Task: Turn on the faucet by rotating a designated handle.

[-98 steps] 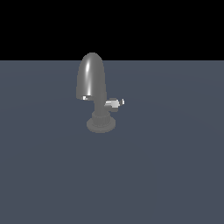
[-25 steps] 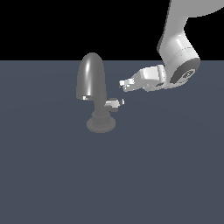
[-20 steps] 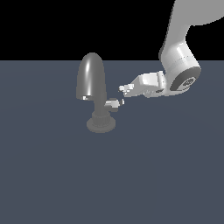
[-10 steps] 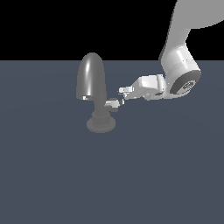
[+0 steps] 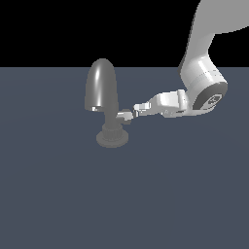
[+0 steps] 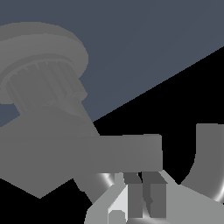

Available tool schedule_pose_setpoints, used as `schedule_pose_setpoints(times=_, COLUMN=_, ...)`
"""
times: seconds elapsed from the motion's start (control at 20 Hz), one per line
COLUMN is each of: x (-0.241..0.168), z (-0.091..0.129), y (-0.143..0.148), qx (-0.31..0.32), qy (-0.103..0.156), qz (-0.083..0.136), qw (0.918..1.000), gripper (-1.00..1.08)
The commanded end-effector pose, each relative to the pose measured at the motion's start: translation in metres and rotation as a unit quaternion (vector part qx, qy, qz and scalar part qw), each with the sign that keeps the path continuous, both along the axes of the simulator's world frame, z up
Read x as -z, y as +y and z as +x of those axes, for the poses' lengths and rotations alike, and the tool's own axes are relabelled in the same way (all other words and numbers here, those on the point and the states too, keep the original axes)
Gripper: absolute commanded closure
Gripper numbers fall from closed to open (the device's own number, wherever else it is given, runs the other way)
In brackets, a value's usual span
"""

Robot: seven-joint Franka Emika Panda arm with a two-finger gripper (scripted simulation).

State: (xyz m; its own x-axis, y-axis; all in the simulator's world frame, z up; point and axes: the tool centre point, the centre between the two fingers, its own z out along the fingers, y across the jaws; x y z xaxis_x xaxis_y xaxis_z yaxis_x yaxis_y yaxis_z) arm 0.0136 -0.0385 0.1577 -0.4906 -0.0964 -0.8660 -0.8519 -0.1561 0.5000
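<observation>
The dark grey faucet (image 5: 102,86) stands on its round stepped base (image 5: 113,137) in the middle of the exterior view. Its short silvery handle (image 5: 124,116) sticks out from the stem toward the exterior view's right. My gripper (image 5: 136,111) reaches in from the right, level with the handle, its fingertips at the handle's bright tip. The fingers look pressed together with nothing between them. In the wrist view the handle (image 6: 109,151) is a grey bar lying across my gripper's (image 6: 141,179) fingertips, with the ribbed base (image 6: 41,59) beyond.
A flat blue-grey surface (image 5: 58,194) stretches all around the faucet. My white arm (image 5: 202,73) comes down from the upper right of the exterior view. A curved part of the spout (image 6: 205,153) shows beside my fingers in the wrist view.
My gripper has moved down, from a little above the handle to its tip. The faucet looks the same.
</observation>
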Motion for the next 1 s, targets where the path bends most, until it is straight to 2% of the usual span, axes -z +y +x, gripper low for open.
schedule_pose_setpoints(times=0.0, x=0.019, z=-0.015, y=-0.003, qx=0.001, qy=0.011, qz=0.001, qw=0.9999, gripper=1.08)
schedule_pose_setpoints(times=0.1, x=0.022, z=-0.018, y=-0.004, qx=0.001, qy=0.011, qz=0.001, qw=0.9999, gripper=1.08)
schedule_pose_setpoints(times=0.15, x=0.002, z=-0.005, y=-0.001, qx=0.0, qy=-0.007, qz=0.0, qw=1.0, gripper=1.08)
schedule_pose_setpoints(times=0.8, x=0.08, z=-0.02, y=-0.004, qx=0.001, qy=0.011, qz=0.001, qw=0.9999, gripper=1.08)
schedule_pose_setpoints(times=0.85, x=0.034, z=-0.001, y=-0.001, qx=-0.007, qy=-0.027, qz=0.005, qw=0.9996, gripper=1.08)
schedule_pose_setpoints(times=0.95, x=0.042, z=0.001, y=0.0, qx=-0.006, qy=-0.023, qz=0.005, qw=0.9997, gripper=1.08)
